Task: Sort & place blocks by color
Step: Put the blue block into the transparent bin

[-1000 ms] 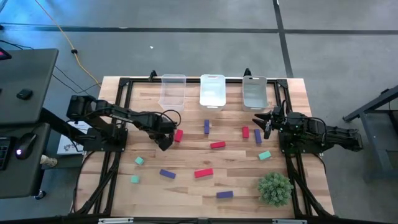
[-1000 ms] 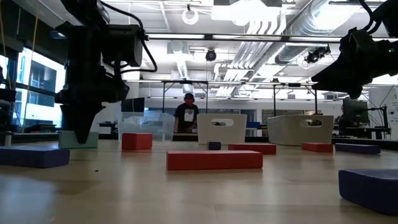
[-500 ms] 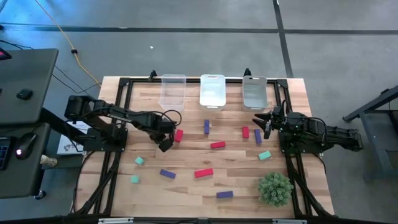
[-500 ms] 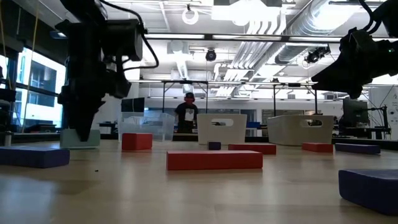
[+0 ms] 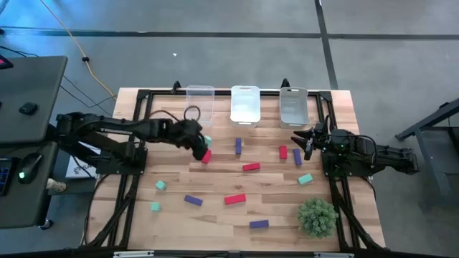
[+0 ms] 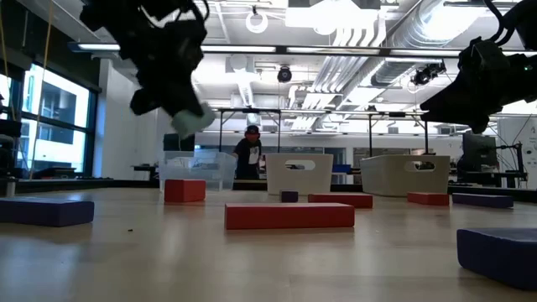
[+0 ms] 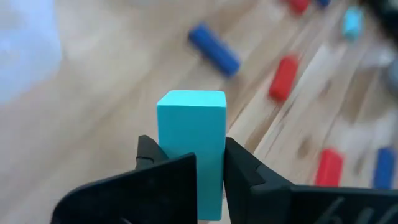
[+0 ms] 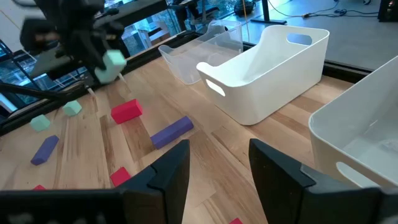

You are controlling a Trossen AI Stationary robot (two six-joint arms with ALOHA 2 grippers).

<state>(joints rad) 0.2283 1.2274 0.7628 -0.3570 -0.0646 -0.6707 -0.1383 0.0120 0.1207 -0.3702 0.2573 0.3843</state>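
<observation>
The left claw [image 5: 203, 141] is pinching a teal block [image 7: 191, 134], lifted above the table [image 5: 215, 215] near the clear bin [image 5: 200, 102]. The right claw [image 5: 304, 140] waits spread near the grey bin [image 5: 293, 107]. The bins look empty, so I judge sorting has barely begun; other blocks lie scattered in front of the bins.

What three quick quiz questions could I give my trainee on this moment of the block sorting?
1. True or false: the left gripper is shut on a teal block.
2. How many bins stand at the table's far edge?
3. Which is the fuzzy green plant nearest? A. the left arm B. the right gripper C. the clear bin

Key: 1 true; 2 three; 3 B
</observation>
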